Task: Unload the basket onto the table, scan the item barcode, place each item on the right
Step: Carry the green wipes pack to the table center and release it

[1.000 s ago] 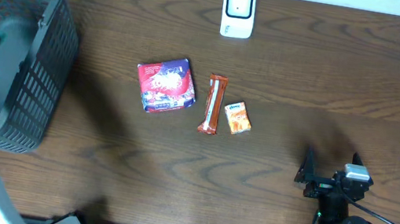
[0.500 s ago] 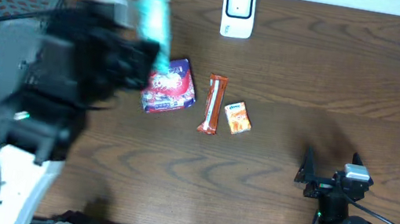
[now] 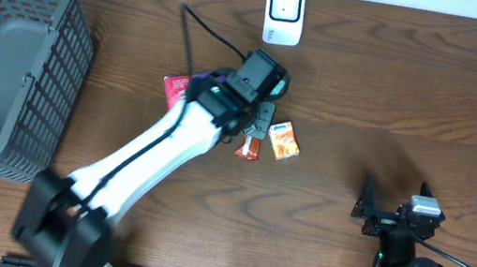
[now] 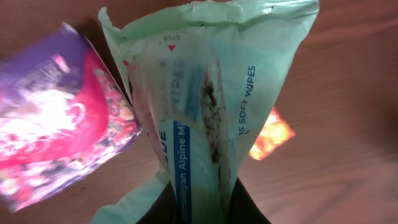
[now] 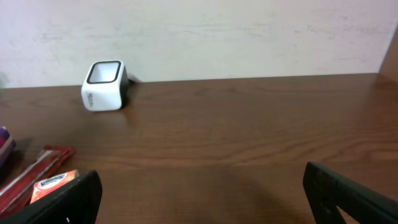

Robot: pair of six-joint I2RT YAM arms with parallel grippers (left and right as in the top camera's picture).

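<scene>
My left gripper (image 4: 199, 200) is shut on a pale green pack of soft wipes (image 4: 208, 93), pinching its lower end; no barcode shows on the side facing the camera. In the overhead view the left gripper (image 3: 262, 76) hovers over the packets in the table's middle, and the arm hides the pack. A short way behind it, at the back edge, stands the white scanner (image 3: 284, 12), also in the right wrist view as the scanner (image 5: 104, 94). At the front right my right gripper (image 3: 394, 202) rests open with nothing in it; in its own view the right gripper (image 5: 205, 199) shows wide-spread fingers.
A purple and red snack bag (image 3: 177, 87) (image 4: 56, 137), a red bar (image 3: 248, 147) and a small orange packet (image 3: 284, 140) (image 4: 272, 134) lie beneath the left arm. A grey mesh basket (image 3: 4, 51) fills the left end of the table.
The left arm has swung from the basket on the left across to the middle of the table, carrying the green pack with it. The right arm has not moved.
</scene>
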